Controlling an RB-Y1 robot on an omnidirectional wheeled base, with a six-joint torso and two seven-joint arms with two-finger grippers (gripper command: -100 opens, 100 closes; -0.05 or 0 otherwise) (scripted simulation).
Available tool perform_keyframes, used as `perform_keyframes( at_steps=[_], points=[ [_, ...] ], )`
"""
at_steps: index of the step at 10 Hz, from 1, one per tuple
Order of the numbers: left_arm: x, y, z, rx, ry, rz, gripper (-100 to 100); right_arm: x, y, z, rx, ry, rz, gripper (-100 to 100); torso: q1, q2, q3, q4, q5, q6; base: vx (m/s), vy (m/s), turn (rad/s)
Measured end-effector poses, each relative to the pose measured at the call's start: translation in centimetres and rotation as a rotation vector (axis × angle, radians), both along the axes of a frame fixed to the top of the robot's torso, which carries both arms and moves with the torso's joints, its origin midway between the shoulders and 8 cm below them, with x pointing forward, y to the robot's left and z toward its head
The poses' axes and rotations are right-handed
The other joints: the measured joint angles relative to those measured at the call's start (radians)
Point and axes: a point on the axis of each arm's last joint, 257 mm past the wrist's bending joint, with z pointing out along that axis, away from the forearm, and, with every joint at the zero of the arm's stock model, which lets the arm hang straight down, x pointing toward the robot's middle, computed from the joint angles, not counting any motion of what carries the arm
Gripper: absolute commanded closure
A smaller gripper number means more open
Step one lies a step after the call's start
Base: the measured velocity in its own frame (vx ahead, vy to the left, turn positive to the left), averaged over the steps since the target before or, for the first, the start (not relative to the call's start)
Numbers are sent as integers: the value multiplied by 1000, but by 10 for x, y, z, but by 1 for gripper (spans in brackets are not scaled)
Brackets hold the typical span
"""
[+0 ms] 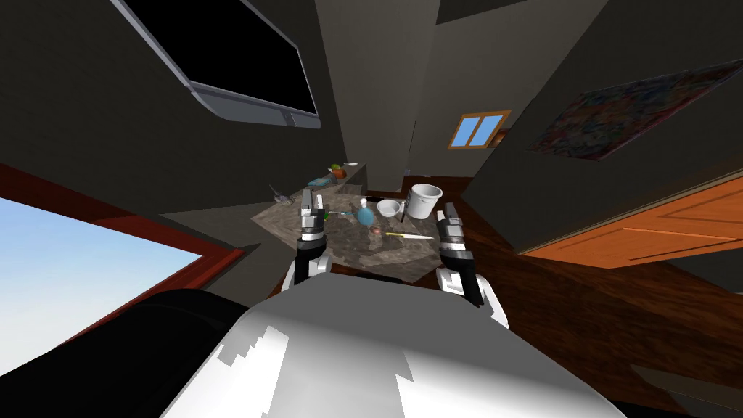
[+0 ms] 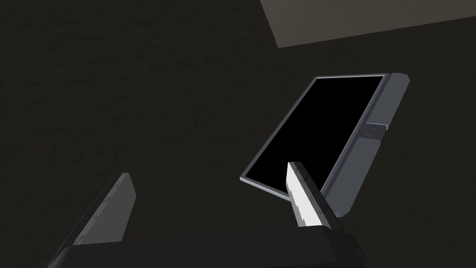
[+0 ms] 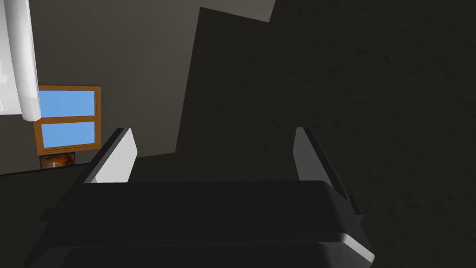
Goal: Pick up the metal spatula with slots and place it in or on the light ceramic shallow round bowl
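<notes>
Grey and thin, a utensil I take for the spatula [image 1: 278, 193] lies at the far left corner of the mottled stone table [image 1: 363, 252]; its slots are too small to make out. The white shallow bowl [image 1: 390, 208] sits well apart from it, toward the table's right, just beside a tall white container [image 1: 424, 200]. My left gripper [image 1: 308, 194] and right gripper [image 1: 448, 209] hang over the table's near side, both empty, fingers spread wide.

The head camera, rolled, looks out across the room, with the table [image 1: 363, 254] some distance off in mid-frame. Above the table, the left gripper's [image 1: 309, 194] camera faces a wall screen [image 2: 316, 130], and the right gripper's [image 1: 448, 210] faces a window [image 3: 69, 104] beyond the table. The head view shares both.
</notes>
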Motion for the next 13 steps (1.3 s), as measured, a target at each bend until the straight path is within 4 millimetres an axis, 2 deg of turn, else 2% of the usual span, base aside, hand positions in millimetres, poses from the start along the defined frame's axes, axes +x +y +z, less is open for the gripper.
perform_keyframes(
  at_steps=[5,13],
  points=[
    [0,0,0,0,0,0,0,26,-24,-38,-204,108,-117,-100,-1,0,0,0,0,0,11,89,50],
    [0,0,0,0,0,0,0,63,-79,-91,-502,290,-324,-100,1,0,0,0,0,0,12,96,58]
  ],
)
